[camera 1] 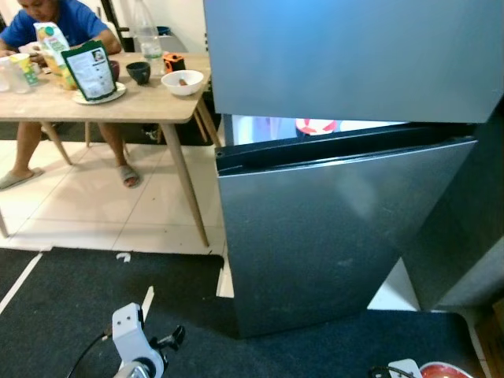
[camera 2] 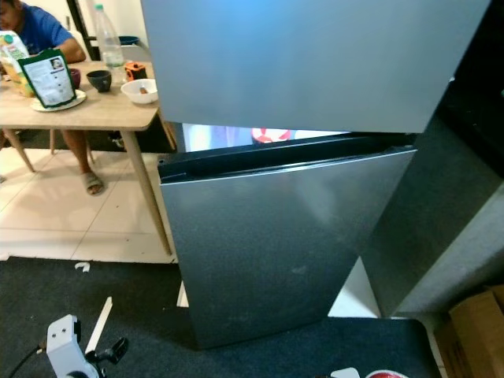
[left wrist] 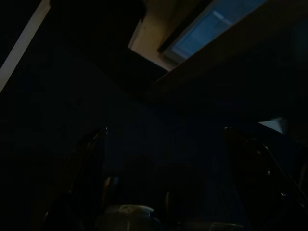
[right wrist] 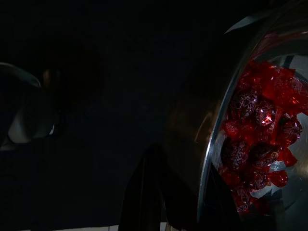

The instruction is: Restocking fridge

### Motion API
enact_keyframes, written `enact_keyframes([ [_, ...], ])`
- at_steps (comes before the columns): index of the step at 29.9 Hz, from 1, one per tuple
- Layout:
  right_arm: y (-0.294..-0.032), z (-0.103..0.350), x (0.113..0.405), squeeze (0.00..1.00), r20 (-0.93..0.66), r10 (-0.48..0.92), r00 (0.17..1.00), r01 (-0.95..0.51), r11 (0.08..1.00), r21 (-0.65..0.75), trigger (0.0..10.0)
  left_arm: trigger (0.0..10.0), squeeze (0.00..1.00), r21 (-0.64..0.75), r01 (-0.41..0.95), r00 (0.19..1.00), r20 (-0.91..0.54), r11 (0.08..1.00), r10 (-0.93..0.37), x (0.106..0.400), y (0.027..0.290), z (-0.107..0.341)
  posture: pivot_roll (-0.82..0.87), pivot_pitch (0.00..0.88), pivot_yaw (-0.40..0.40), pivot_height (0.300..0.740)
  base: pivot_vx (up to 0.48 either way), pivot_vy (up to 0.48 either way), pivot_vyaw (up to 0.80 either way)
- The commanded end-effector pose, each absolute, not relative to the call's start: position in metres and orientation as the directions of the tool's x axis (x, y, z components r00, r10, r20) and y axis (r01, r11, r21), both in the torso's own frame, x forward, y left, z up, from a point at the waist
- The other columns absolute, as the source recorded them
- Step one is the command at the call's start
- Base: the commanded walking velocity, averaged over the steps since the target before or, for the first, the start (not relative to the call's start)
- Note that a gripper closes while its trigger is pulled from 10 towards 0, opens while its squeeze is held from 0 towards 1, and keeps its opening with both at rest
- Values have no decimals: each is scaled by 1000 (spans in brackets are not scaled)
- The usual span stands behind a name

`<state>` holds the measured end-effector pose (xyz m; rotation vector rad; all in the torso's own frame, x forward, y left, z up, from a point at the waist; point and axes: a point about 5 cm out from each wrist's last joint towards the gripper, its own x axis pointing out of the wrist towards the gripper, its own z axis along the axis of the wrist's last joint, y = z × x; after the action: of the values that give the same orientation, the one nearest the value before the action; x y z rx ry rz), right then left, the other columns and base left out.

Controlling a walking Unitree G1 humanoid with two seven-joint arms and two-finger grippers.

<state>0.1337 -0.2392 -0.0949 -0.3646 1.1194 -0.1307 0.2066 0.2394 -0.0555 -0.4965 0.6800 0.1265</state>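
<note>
The grey fridge stands right in front of me. Its upper door [camera 1: 354, 55] is shut, while the lower door [camera 1: 315, 236] hangs ajar, leaving a lit gap [camera 1: 260, 127] along its top edge. Inside that gap a red and white item [camera 1: 316, 126] can be seen. My right gripper [right wrist: 183, 207] is low at the bottom right, shut on the rim of a metal bowl [right wrist: 211, 144] full of red wrapped candies [right wrist: 255, 139]; one black finger [right wrist: 144, 192] lies against the bowl's outer wall. My left gripper [left wrist: 164, 128] hangs low over the dark mat, open and holding nothing.
A wooden table [camera 1: 118, 106] to the left carries a white bowl [camera 1: 183, 81], a dark cup, a bottle [camera 1: 146, 31] and packets; a person [camera 1: 47, 16] sits behind it. A dark mat [camera 1: 71, 315] covers the floor before the fridge. A cardboard box [camera 2: 476, 331] is at the right.
</note>
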Motion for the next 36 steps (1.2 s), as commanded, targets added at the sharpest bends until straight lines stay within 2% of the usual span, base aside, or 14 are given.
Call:
enact_keyframes([
  [1, -240, -95, 133, 0, -853, -291, 434, -76, 931, -357, 10000, 10000, 0, -384, -268, 800, -600, 884, -18, 214, 248, -48, -62, 17, -8, 740, 0, 0, 0],
  [4, -240, -95, 133, 0, -852, -291, 435, -77, 931, -357, 10000, 10000, 0, -387, -275, 828, -560, 880, 12, 224, 254, -39, -62, 17, -8, 740, 0, 0, 0],
  [7, -240, -95, 133, 0, -851, -292, 436, -79, 930, -359, 10000, 10000, 0, -432, -273, 917, -386, 859, 97, 260, 279, 0, -72, 26, -6, 740, 0, 0, 0],
  [10, -241, -95, 130, 0, -852, -294, 433, -82, 929, -362, 10000, 10000, 0, -449, -241, 952, -282, 860, 120, 279, 291, 26, -74, 38, -3, 740, 0, 0, 0],
  [12, -241, -95, 130, 0, -852, -294, 433, -82, 929, -362, 10000, 10000, 0, -449, -241, 952, -282, 860, 120, 279, 291, 26, -74, 38, -3, 740, 0, 0, 0],
  [13, -242, -96, 128, 0, -855, -295, 427, -85, 928, -362, 10000, 4235, 0, -457, -221, 966, -227, 862, 128, 288, 296, 40, -78, 57, 5, 740, 0, 0, 0],
  [14, -242, -96, 128, 0, -855, -295, 427, -85, 928, -362, 10000, 4235, 0, -457, -221, 966, -227, 862, 128, 288, 296, 40, -78, 57, 5, 740, 0, 0, 0],
  [15, -242, -97, 125, 0, -857, -295, 422, -86, 928, -362, 10000, 0, 0, -477, -202, 976, -172, 855, 135, 296, 301, 53, -80, 71, 8, 740, 0, 0, 0],
  [16, -241, -99, 119, 0, -862, -294, 414, -90, 928, -360, 10000, 0, 0, -496, -178, 984, -101, 850, 147, 306, 308, 70, -85, 112, 15, 740, 0, 0, 0],
  [20, -239, -102, 109, 0, -870, -290, 399, -100, 929, -356, 10000, 0, 0, -503, -144, 988, -23, 852, 153, 317, 315, 94, -79, 179, 17, 740, 0, 0, 0],
  [24, -240, -104, 99, 0, -875, -294, 384, -104, 928, -357, 10000, 0, 0, -506, -106, 989, 37, 856, 145, 328, 317, 114, -73, 204, 19, 740, 0, 0, 0],
  [25, -243, -105, 91, 0, -878, -304, 371, -93, 928, -361, 10000, 0, 0, -500, -58, 988, 95, 864, 122, 337, 316, 131, -73, 246, 19, 740, 0, 0, 0],
  [28, -246, -106, 83, 0, -878, -313, 362, -86, 927, -366, 10000, 0, 0, -487, -6, 985, 146, 873, 88, 346, 312, 147, -89, 275, 20, 740, 0, 0, 0],
  [36, -259, -102, 80, 0, -859, -346, 378, -58, 917, -395, 10000, 0, 0, -484, 130, 970, 243, 866, -10, 372, 289, 186, -120, 309, 20, 740, 0, 0, 0],
])
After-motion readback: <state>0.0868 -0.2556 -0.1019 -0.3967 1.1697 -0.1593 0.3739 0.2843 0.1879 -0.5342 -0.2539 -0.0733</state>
